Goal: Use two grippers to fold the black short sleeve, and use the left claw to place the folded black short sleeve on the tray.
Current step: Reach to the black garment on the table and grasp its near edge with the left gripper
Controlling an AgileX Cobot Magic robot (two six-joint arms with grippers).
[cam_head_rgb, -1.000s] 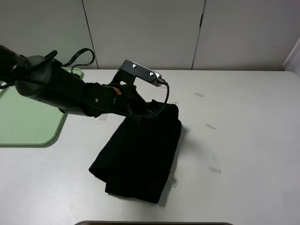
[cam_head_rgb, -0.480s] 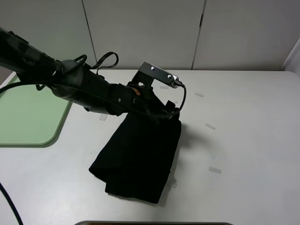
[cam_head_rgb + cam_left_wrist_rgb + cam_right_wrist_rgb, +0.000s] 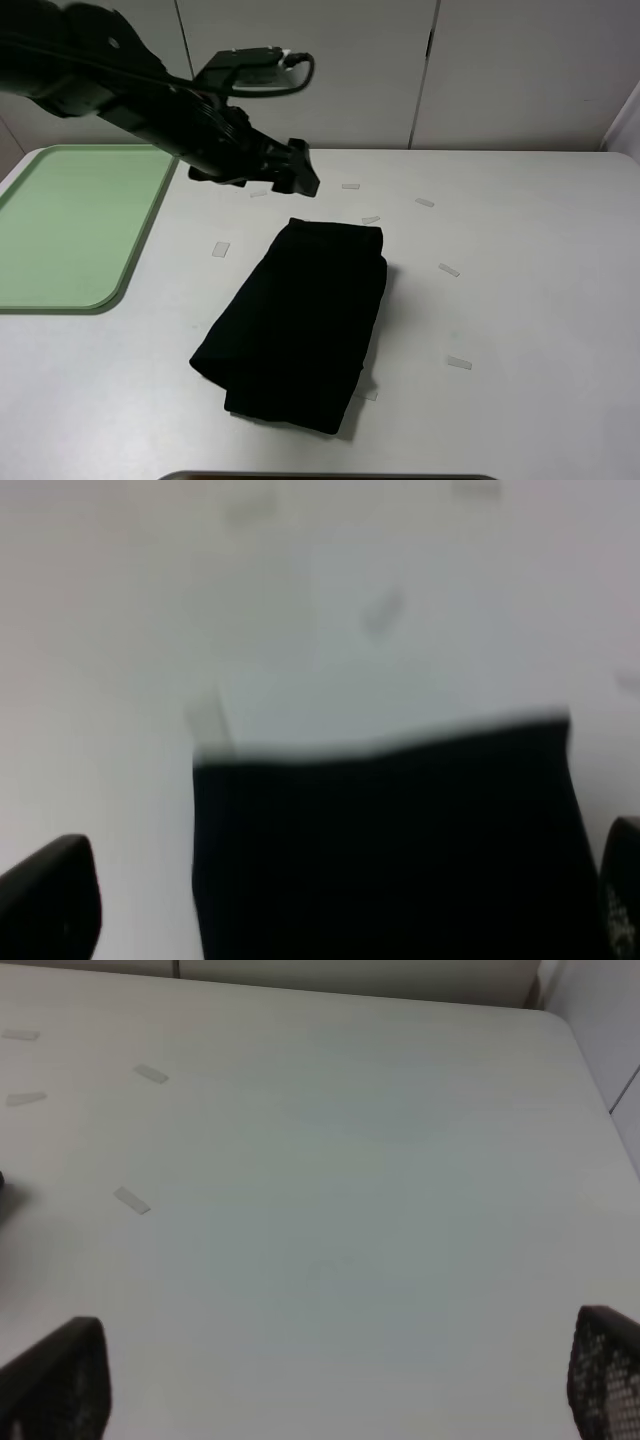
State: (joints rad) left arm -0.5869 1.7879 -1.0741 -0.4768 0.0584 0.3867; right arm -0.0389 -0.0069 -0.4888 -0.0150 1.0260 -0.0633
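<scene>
**Folded shirt waits on the counter, both end effectors empty**

The black short sleeve [image 3: 295, 325] lies folded mid-counter [image 3: 520, 260], well apart from the tray [image 3: 70, 230] at the left. The left end effector [image 3: 290, 175] hovers above the shirt's far edge, jaws spread, holding nothing. The right end effector [image 3: 330, 1380] is spread too, over bare counter. Soft, limp cloth: I'd pinch through all layers at a folded edge, or it sags open. The left wrist view is blurred; no tag visible.
</scene>
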